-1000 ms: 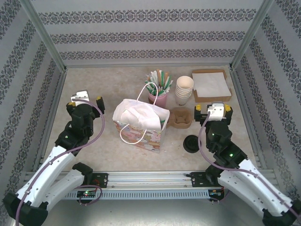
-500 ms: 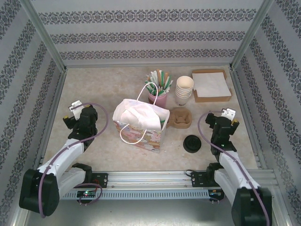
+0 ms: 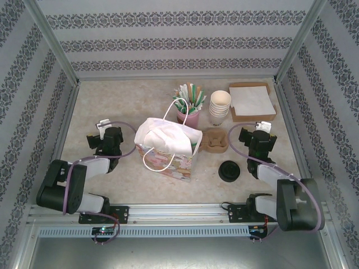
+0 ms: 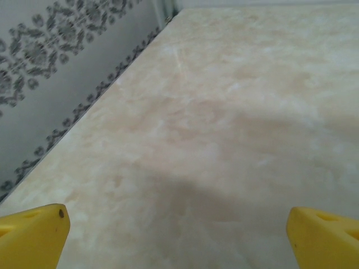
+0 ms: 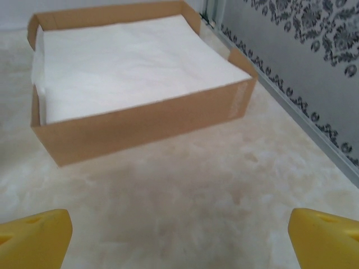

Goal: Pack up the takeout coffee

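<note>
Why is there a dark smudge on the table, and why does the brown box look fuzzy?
Left wrist view: the smudge is a soft-edged shadow lying across the table, darkest near the bottom. Right wrist view: the brown box is slightly out of focus, so its edges look soft. Top external view: the light is even and everything looks crisp.

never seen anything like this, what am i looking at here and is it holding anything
A two-armed robot stands at a table. The overhead picture looks down on both arms; the other two come from a camera on each wrist, where the yellow tips are the fingers. The left gripper and right gripper are open and empty. On the table stand a gift bag, a pink cup of straws, stacked cream cups, a napkin box, a brown cup carrier and a low black round piece.
</note>
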Available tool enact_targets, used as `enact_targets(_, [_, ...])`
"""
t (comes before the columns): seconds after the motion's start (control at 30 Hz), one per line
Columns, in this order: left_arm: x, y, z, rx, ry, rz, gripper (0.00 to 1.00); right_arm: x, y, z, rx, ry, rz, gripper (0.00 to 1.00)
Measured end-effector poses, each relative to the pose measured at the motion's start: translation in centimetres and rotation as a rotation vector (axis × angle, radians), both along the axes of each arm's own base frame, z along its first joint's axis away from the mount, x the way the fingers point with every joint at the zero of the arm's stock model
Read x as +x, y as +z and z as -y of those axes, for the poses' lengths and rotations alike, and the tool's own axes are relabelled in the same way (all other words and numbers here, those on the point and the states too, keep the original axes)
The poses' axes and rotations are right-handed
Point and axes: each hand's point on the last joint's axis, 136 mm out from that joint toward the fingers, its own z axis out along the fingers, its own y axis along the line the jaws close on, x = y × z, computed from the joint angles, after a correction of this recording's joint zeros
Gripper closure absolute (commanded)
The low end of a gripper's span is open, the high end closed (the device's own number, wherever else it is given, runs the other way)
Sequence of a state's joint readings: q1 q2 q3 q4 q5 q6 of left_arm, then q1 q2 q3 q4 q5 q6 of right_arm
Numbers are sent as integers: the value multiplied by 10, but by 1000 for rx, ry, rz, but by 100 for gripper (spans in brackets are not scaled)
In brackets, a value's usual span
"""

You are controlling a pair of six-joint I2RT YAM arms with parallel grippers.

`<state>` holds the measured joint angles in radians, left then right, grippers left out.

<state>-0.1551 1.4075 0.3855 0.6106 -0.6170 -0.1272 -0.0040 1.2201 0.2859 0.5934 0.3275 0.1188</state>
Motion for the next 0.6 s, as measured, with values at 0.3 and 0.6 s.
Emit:
enact_targets(0.3, [19,-3,15,-23,-174,86,0,19,11,-15,-3,96,53,2])
enact_targets(0.6, [32,-17,26,-74,-292,83,0,36,-9,-46,-11,228,33,2])
